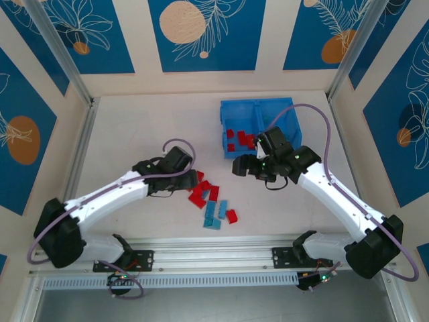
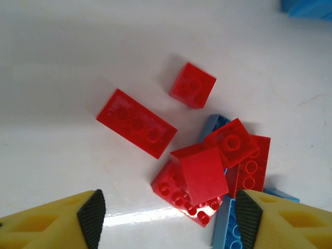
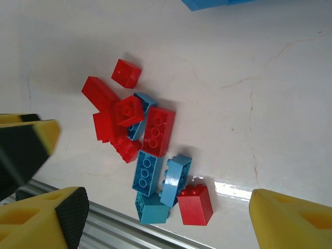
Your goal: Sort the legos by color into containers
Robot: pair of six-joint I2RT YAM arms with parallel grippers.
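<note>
Near the middle of the counter's [image 1: 134,127] near edge lies a loose heap of red and blue legos [image 1: 212,204], some stacked on one another, and the left pincer [image 2: 166,215] hangs over the heap's left part with its jaws spread and nothing pinched between them. A little farther in, the right pincer [image 1: 239,166] hovers between heap and bin, likewise spread and empty. Toward the far right corner sits the bin [image 1: 276,109], with several red legos [image 1: 239,139] lying in its left compartment.

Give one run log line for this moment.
left hand: open above loose legos | right hand: open, empty | bin: red legos inside
</note>
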